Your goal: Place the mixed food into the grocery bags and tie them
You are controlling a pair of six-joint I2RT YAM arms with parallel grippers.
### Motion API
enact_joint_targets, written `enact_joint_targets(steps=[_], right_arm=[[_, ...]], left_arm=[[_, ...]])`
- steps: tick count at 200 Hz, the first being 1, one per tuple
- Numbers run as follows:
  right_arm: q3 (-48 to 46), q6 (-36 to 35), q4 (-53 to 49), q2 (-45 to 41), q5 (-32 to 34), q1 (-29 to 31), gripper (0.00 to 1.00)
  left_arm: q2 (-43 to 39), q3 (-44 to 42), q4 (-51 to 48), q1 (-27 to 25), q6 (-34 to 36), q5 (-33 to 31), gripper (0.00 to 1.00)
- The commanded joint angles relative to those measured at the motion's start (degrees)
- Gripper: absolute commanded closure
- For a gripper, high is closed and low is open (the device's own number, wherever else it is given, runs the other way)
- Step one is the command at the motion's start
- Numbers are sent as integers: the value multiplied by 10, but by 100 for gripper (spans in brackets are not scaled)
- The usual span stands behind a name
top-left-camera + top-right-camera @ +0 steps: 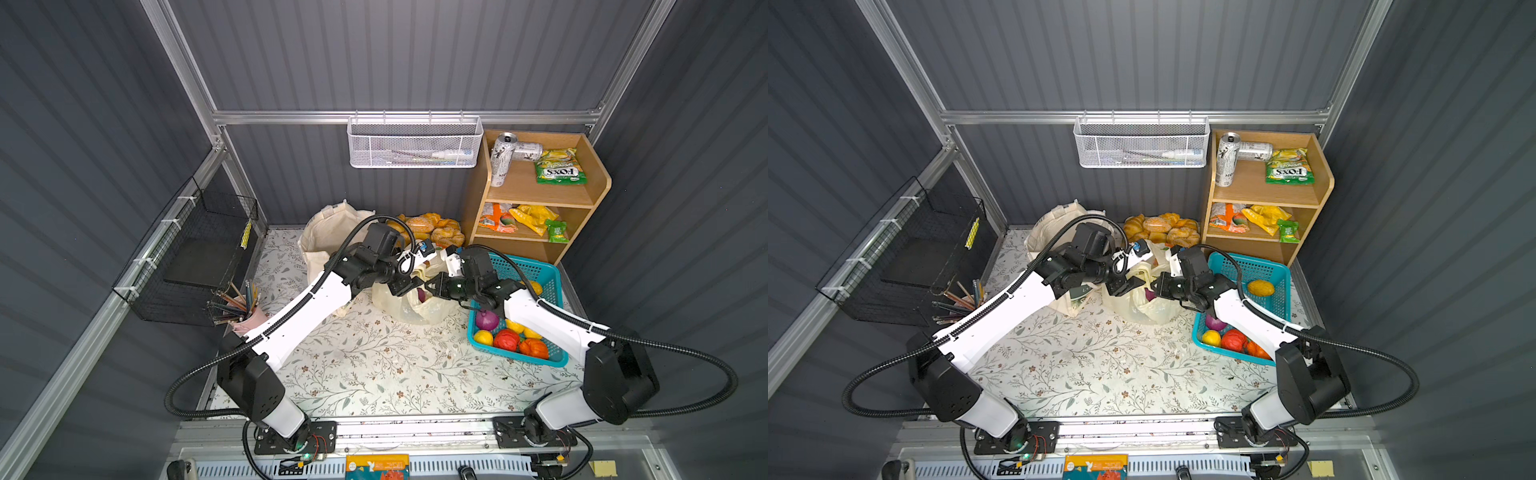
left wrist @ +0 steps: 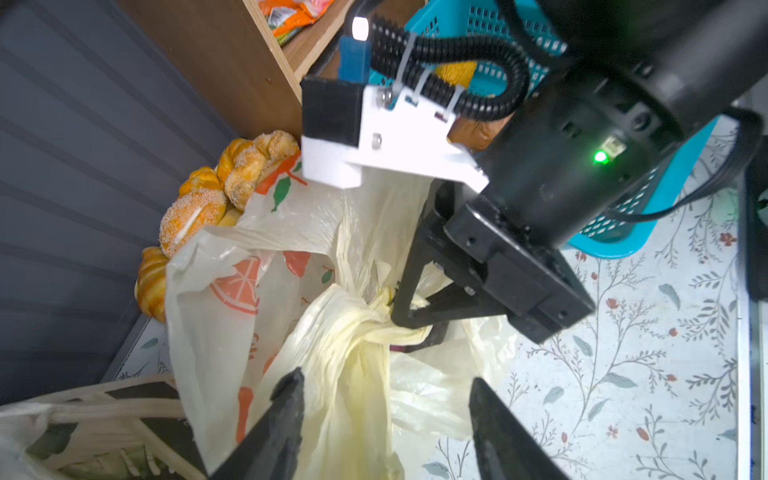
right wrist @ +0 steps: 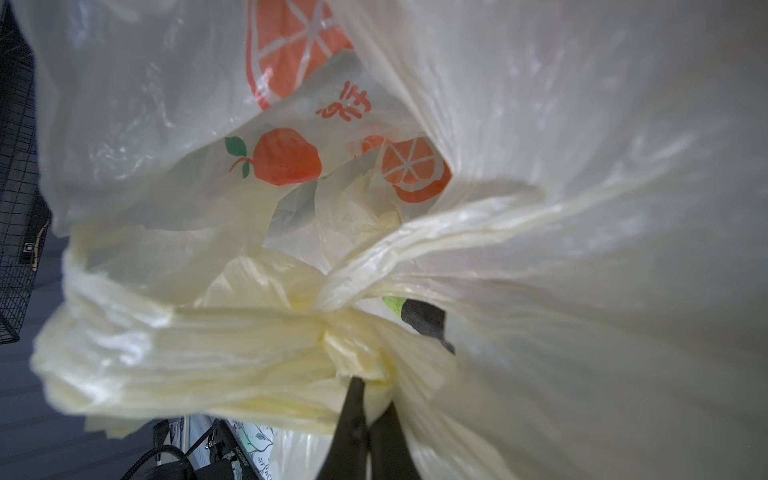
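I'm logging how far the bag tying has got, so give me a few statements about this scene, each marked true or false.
1. The right pincer is shut on the plastic bag. True.
2. The left pincer is clamped on the bag. False: its jaws stand apart, with the bag's twisted handle between them.
3. A purple onion lies in the basket. True.
4. The tote sits inside the basket. False: it stands on the table behind the left arm, on the far side of the plastic bag from the basket.
5. A green packet lies on the top level of the shelf. True.
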Motion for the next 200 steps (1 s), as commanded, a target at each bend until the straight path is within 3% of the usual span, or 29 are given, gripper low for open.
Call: enact_joint_targets(steps=[1, 30, 47, 86, 137, 166, 200], right_arm=[[4, -11, -10, -5, -7, -2, 100], [4, -11, -10, -3, -8, -1, 100], [5, -11, -9, -4, -8, -2, 100], [4, -14, -10, -8, -7, -2, 100], [2, -14, -10, -7, -9, -2, 100], [1, -14, -9, -10, -11, -3, 100], [-1, -15, -12, -13, -10, -3, 100]], left_arm=[[12, 20, -5, -3, 46, -80, 25], [19, 20, 17, -8, 70, -100, 21], [24, 17, 14, -19, 94, -131, 0], [31, 6, 40, -35, 129, -170, 0], [73, 33, 17, -35, 149, -164, 0], [81, 26, 21, -33, 152, -173, 2], [97, 57, -9, -20, 141, -142, 26]])
